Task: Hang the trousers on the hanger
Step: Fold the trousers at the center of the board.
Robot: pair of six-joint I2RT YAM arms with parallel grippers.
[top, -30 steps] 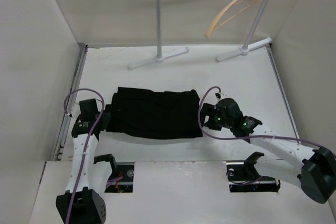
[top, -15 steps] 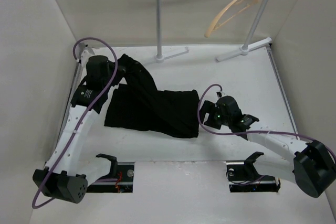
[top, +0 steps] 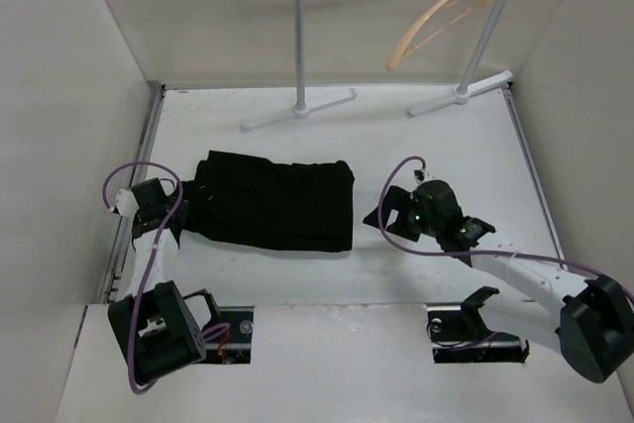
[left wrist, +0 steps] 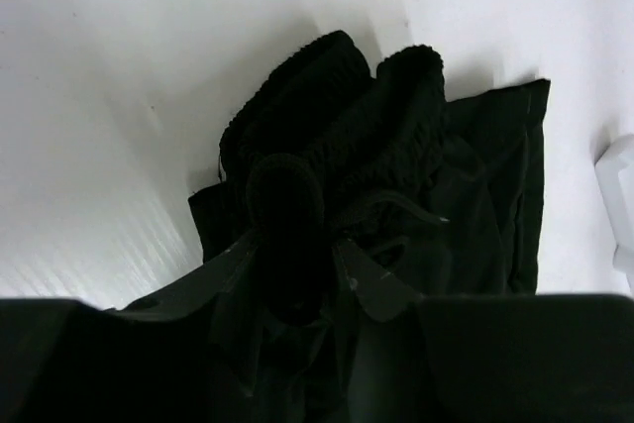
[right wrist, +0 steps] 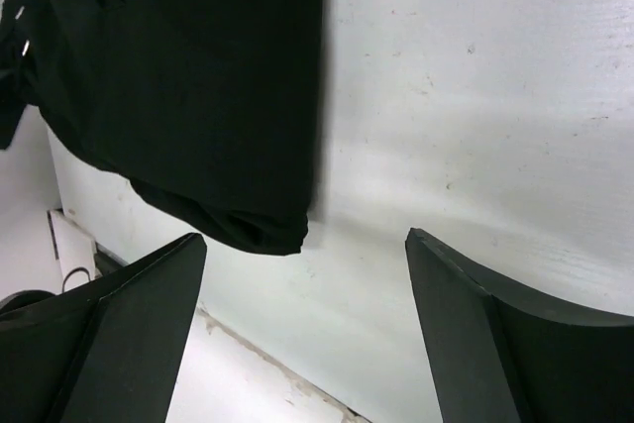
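Trousers: the black trousers (top: 272,205) lie folded into a flat, roughly rectangular pile on the white counter (top: 446,146), left of centre in the overhead view, long side running left to right.
Trousers, left end: in the left wrist view the fabric (left wrist: 337,96) is bunched into thick ribbed folds that rise off the counter just ahead of the fingers.
Trousers, right end: in the right wrist view the cloth (right wrist: 198,76) fills the upper left of the frame, its straight edge lying flat, with a rounded folded corner at the bottom.
Left pincer: the left pincer (top: 186,210) sits at the left edge of the pile; its own camera shows it (left wrist: 292,255) clenched on a gathered lump of the trousers.
Right pincer: the right pincer (top: 381,217) rests low over the counter to the right of the pile, apart from the cloth; in its own view (right wrist: 305,237) the two dark fingers (right wrist: 129,314) are spread wide, released, nothing between them but bare counter and the cloth's corner farther ahead.
Hanger: the light tan wooden hanger (top: 436,22) hangs tilted from the rail in the upper right of the overhead view, well apart from the trousers.
Rail stand: the white metal rail stand (top: 300,37) is at the far edge of the counter, its feet splayed on the surface.
Cables: a purple cable (top: 129,170) loops off the left arm; another curls by the right wrist.
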